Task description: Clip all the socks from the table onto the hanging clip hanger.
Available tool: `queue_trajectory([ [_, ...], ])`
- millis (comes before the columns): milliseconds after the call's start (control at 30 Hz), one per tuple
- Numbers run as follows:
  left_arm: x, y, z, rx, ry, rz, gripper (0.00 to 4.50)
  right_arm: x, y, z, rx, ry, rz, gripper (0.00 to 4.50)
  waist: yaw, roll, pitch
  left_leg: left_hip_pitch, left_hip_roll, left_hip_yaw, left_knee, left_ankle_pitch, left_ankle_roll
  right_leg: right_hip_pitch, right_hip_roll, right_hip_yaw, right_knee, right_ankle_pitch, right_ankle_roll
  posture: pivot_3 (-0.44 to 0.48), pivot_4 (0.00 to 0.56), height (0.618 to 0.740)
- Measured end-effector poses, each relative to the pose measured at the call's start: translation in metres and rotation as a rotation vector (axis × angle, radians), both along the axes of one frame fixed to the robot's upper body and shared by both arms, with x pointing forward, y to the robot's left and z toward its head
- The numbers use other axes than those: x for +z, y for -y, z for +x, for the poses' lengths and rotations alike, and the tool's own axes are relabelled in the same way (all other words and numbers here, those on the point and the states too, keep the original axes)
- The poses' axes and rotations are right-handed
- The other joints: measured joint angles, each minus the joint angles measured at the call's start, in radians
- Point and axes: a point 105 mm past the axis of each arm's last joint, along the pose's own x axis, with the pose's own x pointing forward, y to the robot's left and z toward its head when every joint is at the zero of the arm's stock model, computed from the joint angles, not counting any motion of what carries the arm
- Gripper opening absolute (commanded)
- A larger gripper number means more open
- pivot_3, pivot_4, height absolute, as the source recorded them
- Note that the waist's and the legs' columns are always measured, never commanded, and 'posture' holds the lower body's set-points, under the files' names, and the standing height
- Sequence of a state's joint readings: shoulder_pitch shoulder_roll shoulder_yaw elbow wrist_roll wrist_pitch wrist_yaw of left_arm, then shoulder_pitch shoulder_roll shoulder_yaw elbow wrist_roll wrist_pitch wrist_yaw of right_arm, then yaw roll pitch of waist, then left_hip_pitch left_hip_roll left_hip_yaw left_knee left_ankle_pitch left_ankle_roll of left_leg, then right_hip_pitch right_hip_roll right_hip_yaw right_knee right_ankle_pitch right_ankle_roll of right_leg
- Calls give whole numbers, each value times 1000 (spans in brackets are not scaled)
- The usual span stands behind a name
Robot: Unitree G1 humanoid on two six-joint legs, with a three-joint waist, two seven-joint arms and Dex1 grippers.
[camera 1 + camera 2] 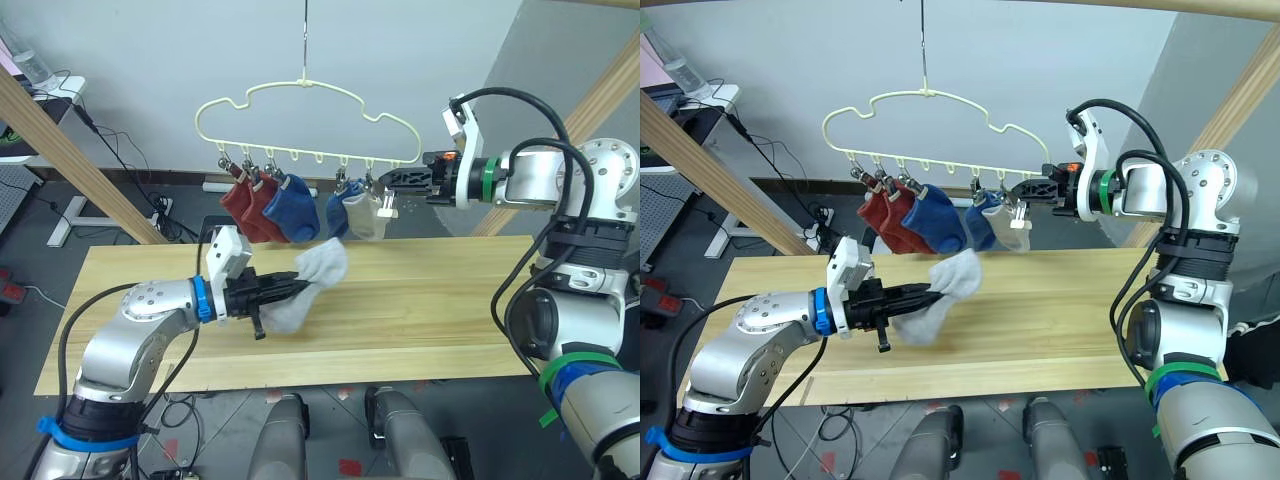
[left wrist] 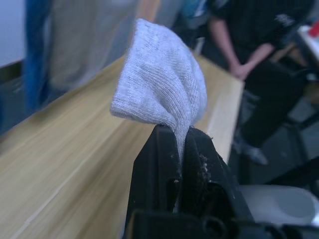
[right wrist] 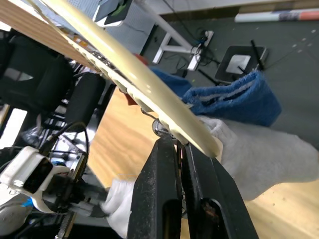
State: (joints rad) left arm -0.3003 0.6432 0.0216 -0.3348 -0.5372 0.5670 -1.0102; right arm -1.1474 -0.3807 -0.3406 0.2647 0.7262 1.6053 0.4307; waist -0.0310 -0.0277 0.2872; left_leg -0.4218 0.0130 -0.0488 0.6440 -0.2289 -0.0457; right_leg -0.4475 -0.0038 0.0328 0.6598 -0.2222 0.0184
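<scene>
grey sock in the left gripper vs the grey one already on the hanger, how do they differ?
The grey sock in the left gripper is pinched in the left gripper over the table, bunched up. The hung grey sock dangles from a clip on the clip hanger, draped straight down. Both are light grey knit.

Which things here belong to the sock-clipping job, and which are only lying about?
Job: grey sock in left gripper; five hung socks; clip hanger, held by right gripper; table.
Around: wooden pole frame; floor cables; a person.
</scene>
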Motion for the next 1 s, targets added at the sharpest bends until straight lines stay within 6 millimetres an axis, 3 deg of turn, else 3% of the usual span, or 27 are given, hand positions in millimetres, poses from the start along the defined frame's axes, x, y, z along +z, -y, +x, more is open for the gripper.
queue_trajectory([
  [100,9,14,-1,-54,22,-20,0,0,-2,0,9,-19,22,0,-1,0,0,0,0,0,0,0,0,0,0,0,0,0,0,7,270,740],
  [267,1,24,3,-74,-3,-31,0,-1,-7,1,12,-40,45,0,-1,0,0,0,0,0,0,0,0,0,1,0,0,1,-2,-2,275,740],
  [1000,4,26,19,-40,27,-56,0,1,-14,-4,14,-62,46,0,-5,0,0,-1,1,0,0,0,0,-1,1,1,0,1,-1,-14,290,740],
])
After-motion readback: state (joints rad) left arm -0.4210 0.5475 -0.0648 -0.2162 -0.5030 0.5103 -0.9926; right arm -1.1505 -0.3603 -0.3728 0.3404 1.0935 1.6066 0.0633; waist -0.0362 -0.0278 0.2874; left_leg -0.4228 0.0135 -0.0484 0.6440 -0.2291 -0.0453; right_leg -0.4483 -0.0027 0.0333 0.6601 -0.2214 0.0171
